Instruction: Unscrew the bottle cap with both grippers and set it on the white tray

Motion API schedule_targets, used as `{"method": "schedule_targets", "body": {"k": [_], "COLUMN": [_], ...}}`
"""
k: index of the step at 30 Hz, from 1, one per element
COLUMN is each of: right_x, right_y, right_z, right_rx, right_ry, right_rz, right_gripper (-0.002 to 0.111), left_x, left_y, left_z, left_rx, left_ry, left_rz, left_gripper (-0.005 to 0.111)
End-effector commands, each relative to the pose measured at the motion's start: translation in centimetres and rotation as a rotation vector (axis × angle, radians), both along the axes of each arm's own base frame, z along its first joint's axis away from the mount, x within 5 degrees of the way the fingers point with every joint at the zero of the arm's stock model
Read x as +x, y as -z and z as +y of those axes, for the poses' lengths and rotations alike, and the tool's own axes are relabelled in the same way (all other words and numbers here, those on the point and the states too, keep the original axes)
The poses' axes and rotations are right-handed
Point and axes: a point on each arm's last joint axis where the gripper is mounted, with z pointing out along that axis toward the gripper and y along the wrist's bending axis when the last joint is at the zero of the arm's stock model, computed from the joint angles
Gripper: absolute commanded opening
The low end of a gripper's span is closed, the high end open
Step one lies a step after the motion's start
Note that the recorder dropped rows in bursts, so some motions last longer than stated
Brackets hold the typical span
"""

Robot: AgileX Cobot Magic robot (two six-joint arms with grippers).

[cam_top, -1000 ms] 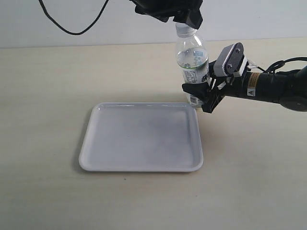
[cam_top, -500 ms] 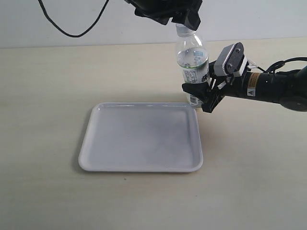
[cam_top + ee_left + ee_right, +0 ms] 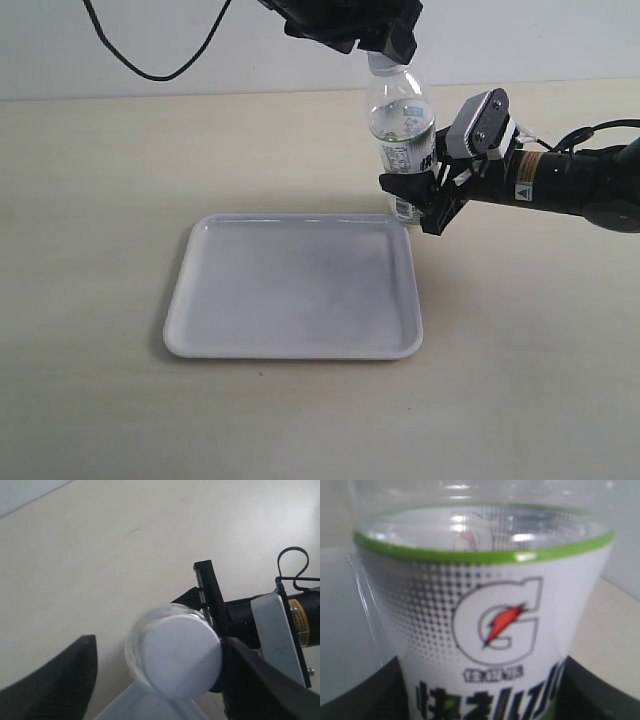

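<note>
The clear bottle [image 3: 400, 130] stands upright on the table just behind the white tray's [image 3: 300, 352] far right corner. My right gripper [image 3: 416, 200] is shut on its labelled lower body [image 3: 485, 605], with a black finger pressed against each side. My left gripper [image 3: 383, 45] hangs over the bottle's top. In the left wrist view the white bottle cap [image 3: 182, 652] sits on the neck between the open fingers of my left gripper [image 3: 160, 655]. One finger [image 3: 250, 680] touches the cap's side. The other finger [image 3: 75, 675] stands apart from it.
The tray holds nothing. A black cable [image 3: 150, 60] hangs at the back left against the wall. The right arm [image 3: 570, 185] lies low over the table from the right, with a grey-white block [image 3: 478, 125] on the wrist. Bare tan tabletop surrounds the tray.
My left gripper has closed slightly at the bottle's top. The bottle, the right gripper and the tray have stayed in place.
</note>
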Motion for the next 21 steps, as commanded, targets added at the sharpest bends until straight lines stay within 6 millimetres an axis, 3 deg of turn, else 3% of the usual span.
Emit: {"method": "schedule_targets", "body": {"k": [1, 4, 10, 13, 17, 21], "right_x": [0.05, 0.05, 0.04, 0.04, 0.04, 0.04], "right_y": [-0.54, -0.54, -0.56, -0.58, -0.58, -0.58], "right_z": [0.24, 0.24, 0.25, 0.26, 0.26, 0.26], "right_rx": [0.045, 0.045, 0.048, 0.050, 0.050, 0.050], "right_ry": [-0.011, -0.011, -0.012, -0.013, -0.013, -0.013], "right_rz": [-0.029, -0.029, -0.029, -0.030, -0.030, -0.030], "right_gripper": [0.000, 0.000, 0.000, 0.000, 0.000, 0.000], "left_x": [0.10, 0.05, 0.00, -0.08, -0.16, -0.21], "left_y": [-0.04, -0.06, -0.08, -0.02, 0.03, 0.11], "left_z": [-0.05, -0.10, -0.16, -0.13, -0.13, -0.14], "left_rx": [-0.014, -0.021, -0.039, -0.034, -0.051, -0.047], "left_ry": [-0.009, -0.009, -0.028, -0.025, -0.063, -0.091], "left_rz": [-0.001, 0.007, 0.032, 0.041, 0.087, 0.103], "left_gripper": [0.051, 0.045, 0.045, 0.032, 0.000, 0.000]}}
